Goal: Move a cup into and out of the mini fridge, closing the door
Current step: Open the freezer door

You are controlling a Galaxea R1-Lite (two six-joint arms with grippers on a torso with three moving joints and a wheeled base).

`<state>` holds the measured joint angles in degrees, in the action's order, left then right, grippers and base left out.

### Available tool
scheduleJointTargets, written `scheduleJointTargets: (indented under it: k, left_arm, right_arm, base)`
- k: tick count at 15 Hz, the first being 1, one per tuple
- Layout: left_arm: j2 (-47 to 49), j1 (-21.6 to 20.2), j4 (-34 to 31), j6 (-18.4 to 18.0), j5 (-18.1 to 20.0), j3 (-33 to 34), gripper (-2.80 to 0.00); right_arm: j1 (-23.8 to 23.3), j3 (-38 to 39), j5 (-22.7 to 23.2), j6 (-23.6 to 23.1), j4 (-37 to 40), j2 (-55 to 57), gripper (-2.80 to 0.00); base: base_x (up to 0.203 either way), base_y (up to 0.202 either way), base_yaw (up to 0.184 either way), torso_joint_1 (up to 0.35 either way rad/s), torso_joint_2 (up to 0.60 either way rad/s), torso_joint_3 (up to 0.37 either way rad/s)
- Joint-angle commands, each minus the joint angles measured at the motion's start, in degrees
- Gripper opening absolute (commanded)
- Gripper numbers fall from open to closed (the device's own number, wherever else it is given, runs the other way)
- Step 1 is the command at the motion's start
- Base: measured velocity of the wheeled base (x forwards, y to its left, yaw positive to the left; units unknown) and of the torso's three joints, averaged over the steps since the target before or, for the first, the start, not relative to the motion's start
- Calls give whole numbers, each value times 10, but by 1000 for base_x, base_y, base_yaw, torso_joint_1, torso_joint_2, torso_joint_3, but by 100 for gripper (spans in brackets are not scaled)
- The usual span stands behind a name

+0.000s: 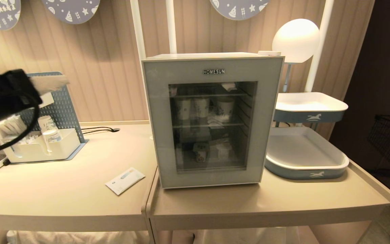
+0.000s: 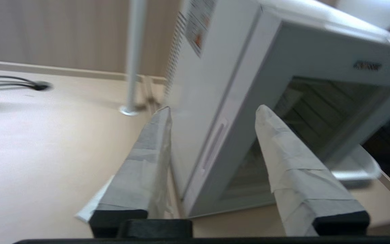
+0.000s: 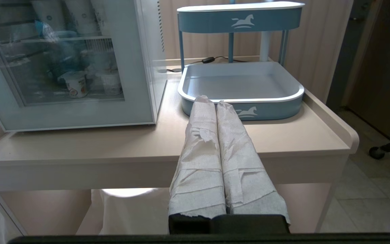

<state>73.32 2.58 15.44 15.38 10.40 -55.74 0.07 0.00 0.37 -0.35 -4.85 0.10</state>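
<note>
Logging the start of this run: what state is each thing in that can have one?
door: shut.
mini fridge: stocked, cups on its shelves.
lower tray: empty.
upper tray: empty.
left tool: open, holding nothing, well to the left of the fridge.
right tool: shut, empty, in front of the table.

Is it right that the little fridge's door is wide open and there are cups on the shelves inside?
Not quite. The door of the mini fridge is shut, flat against the front, as the head view shows. The cups do stand on the shelves inside; you see them through the glass window.
</note>
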Motion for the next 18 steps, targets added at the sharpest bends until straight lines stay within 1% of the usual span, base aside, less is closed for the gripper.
scheduleJointTargets:
  k: [1,2,3,4,5,6,7,8,9,10,11,12,14,15,16,17,18]
  left_arm:
    - [137,-42,26,7,216,-14,0]
    - [164,-76,41,11,355,-20,0]
    - [195,-107,61,12,477,-23,0]
    - [238,-136,96,12,580,-22,0]
    - [279,-155,138,10,652,-17,0]
    - [314,-167,184,10,700,-5,0]
    - [346,-172,235,9,726,18,0]
    - [373,-170,288,8,739,43,0]
    - [396,-162,342,9,745,68,0]
    - [415,-153,380,11,746,84,0]
    - [431,-140,404,14,743,93,0]
    - [442,-125,418,15,729,96,0]
    - [441,-102,426,17,681,101,0]
    - [436,-92,433,17,649,110,0]
    - [432,-80,451,19,605,123,0]
    - [430,-68,482,28,570,141,0]
    - [430,-60,514,55,555,149,0]
  right_arm:
    - [0,21,0,0,-1,1,-280]
    - [0,20,0,0,-1,1,-280]
    - [0,20,0,0,0,1,-280]
    - [0,21,0,1,0,1,-280]
    - [0,21,0,1,0,1,-280]
    - [0,21,0,1,0,1,-280]
    - [0,21,0,2,0,0,-280]
    - [0,21,0,2,0,0,-280]
    - [0,21,0,2,0,0,-280]
    - [0,21,0,1,0,0,-280]
    - [0,21,0,1,0,0,-280]
    - [0,21,0,1,0,0,-280]
    - [0,21,0,2,0,0,-280]
    - [0,21,0,2,0,0,-280]
    - [0,21,0,1,0,0,-280]
    - [0,21,0,2,0,0,-280]
    - [0,21,0,2,0,0,-280]
  base:
    - [0,0,0,0,0,0]
    - [0,0,0,0,0,0]
    - [0,0,0,0,0,0]
    - [0,0,0,0,0,0]
    - [0,0,0,0,0,0]
    - [0,0,0,0,0,0]
    - [0,0,0,0,0,0]
    - [0,0,0,0,0,0]
    - [0,0,0,0,0,0]
    - [0,0,0,0,0,0]
    - [0,0,0,0,0,0]
    - [0,0,0,0,0,0]
    - [0,0,0,0,0,0]
    - [0,0,0,0,0,0]
    - [0,0,0,0,0,0]
    - [0,0,0,0,0,0]
    - [0,0,0,0,0,0]
